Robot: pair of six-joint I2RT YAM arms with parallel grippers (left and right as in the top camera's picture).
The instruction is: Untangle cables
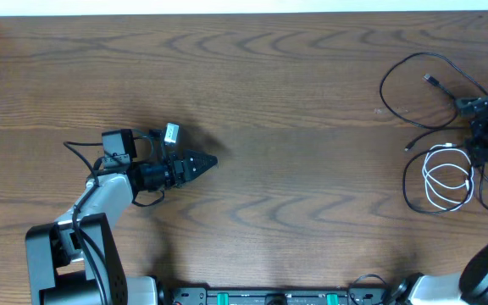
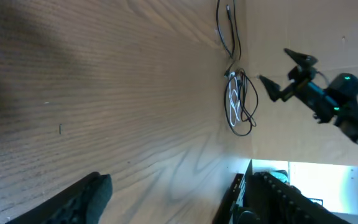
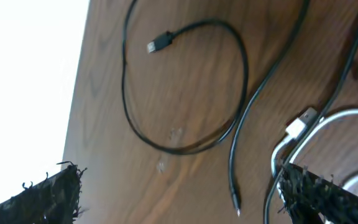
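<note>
Cables (image 1: pixel 444 166) lie bunched at the far right of the table (image 1: pixel 278 93), so this is work for your right arm. The right gripper (image 3: pixel 179 186) hovers directly over them with its fingers spread wide, and nothing is between them. Your left gripper (image 1: pixel 202 161) is well apart from them, on the left half of the table, pointing right along the wood. The left wrist view shows bare table ahead of it, with the cables farther off. Its fingers look parted and hold nothing.

From the right gripper, the black cable (image 3: pixel 124 93) lies toward the far edge and inward as one open loop. Its plug end is free inside the loop, and it appears clear of the rest. One loose black end runs past the loop, away from the gripper.

The white cable (image 1: pixel 447 178) is coiled on the near side, just beside the gripper. Its coil runs longer from far to near than across. Another black strand curves around the coil and seems to cross it, and that crossing is probably what's left to separate. If you go for the white coil, come down across its short width, and watch that the black strand doesn't lift with it.
</note>
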